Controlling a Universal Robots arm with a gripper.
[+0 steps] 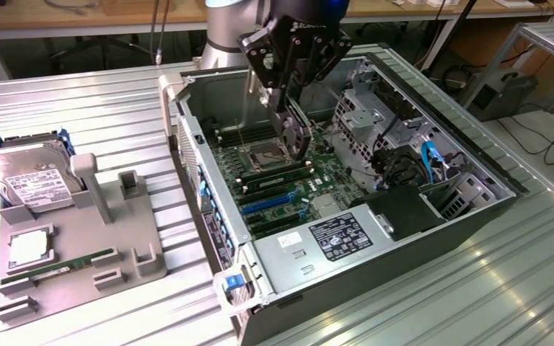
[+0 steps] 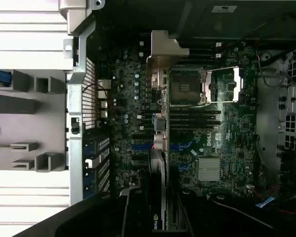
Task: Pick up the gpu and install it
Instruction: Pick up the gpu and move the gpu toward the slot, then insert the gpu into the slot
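Clamped edge-on in my gripper (image 1: 294, 135), the gpu (image 2: 159, 133) hangs inside the case (image 1: 383, 288), not yet seated, so I judge the install step in hand. Directly beneath it lie the blue slots (image 2: 140, 146); seating calls for squaring its lower edge over one and pressing straight down.

Black gpu (image 2: 158, 168) with silver bracket, green motherboard (image 1: 320, 191), blue slots (image 1: 262, 204), grey tray (image 1: 66, 252), white-labelled silver hard drive (image 1: 27, 173)
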